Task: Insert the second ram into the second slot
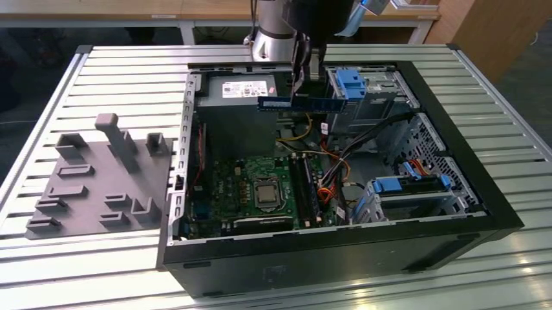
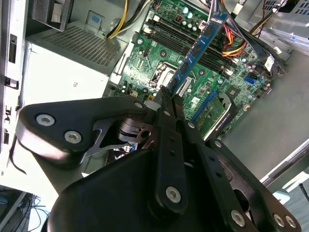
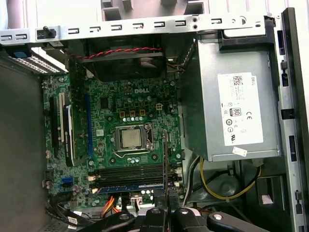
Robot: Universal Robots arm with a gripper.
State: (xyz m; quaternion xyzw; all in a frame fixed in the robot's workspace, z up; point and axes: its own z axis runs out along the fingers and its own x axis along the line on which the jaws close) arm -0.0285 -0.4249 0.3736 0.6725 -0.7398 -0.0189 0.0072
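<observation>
We are watching the jaws pinching the second ram (image 1: 302,103) by its upper edge, holding it level in the air above the open computer case (image 1: 345,265) on the table (image 1: 129,84), well clear of the motherboard's black slots (image 3: 125,170).

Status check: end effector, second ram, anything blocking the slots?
End effector shut on the second ram. Ram held above the open case, not seated. One stick already slotted; cables beside the slots, none across.
</observation>
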